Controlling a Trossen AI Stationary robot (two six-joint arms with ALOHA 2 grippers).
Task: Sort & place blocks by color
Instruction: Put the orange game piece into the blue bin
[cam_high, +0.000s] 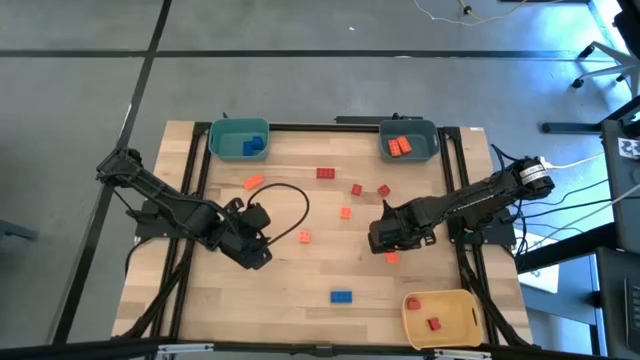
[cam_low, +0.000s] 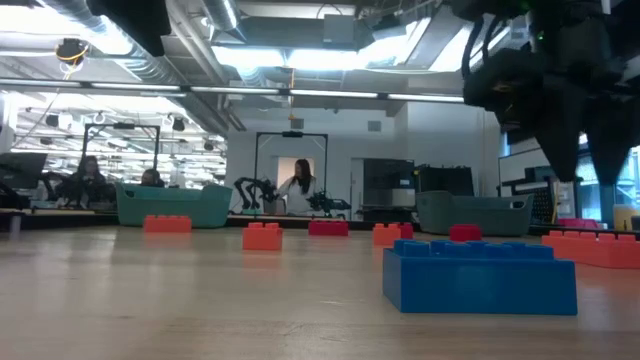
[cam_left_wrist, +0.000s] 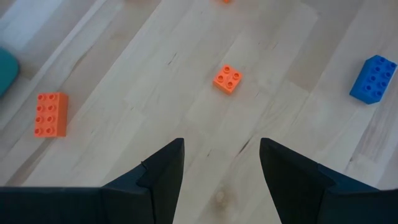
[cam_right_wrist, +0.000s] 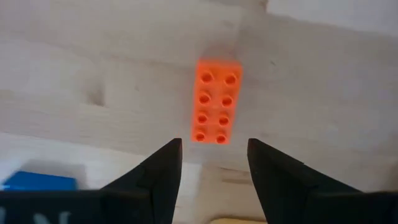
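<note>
Small blocks lie scattered flat on the wooden table. My right gripper points down, open, over a long orange block that lies just past its fingertips, untouched; the high view shows this block at the gripper's near side. My left gripper hangs open above bare wood at the table's left. Beyond it lie a square orange block, a long orange block and a blue block. Red blocks lie toward the far edge.
A teal bin with blue blocks stands far left. A grey-blue bin with orange blocks stands far right. A yellow bin with two red blocks stands near right. A black cable loops by the left arm.
</note>
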